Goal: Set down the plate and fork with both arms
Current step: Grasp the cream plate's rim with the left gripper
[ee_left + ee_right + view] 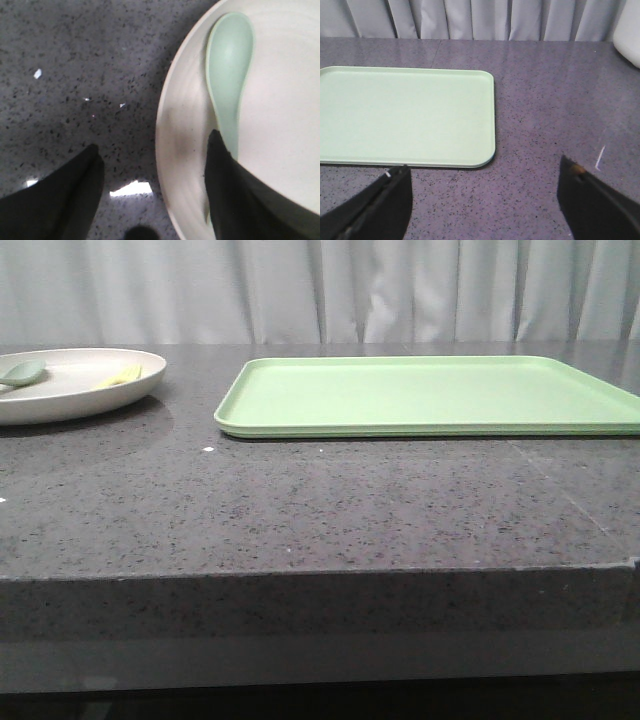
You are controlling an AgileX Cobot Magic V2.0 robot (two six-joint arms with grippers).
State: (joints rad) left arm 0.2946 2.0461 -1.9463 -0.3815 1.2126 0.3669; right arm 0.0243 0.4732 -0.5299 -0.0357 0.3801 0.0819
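Left gripper (152, 167) was partly open, closing, and held nothing, straddling the rim of the plate (172, 130): one finger (67, 192) over bare counter (75, 60) outside the dish, the other finger (230, 195) inside, over the handle of the spoon (230, 65). Whether either finger touched anything could not be told. Spoon bowl lay ahead of the fingertips, just inside the rim.

Front view: plate (60, 400) sat beside the tray (430, 395), apart from it; fork (122, 376) lay in the plate next to the spoon (22, 372).

Right gripper (485, 182) was wide open, empty, over bare counter (545, 100). Tray (405, 115) lay ahead of it, nearer one finger (380, 200), with nothing on it.

No brands, labels or writing were readable on anything.
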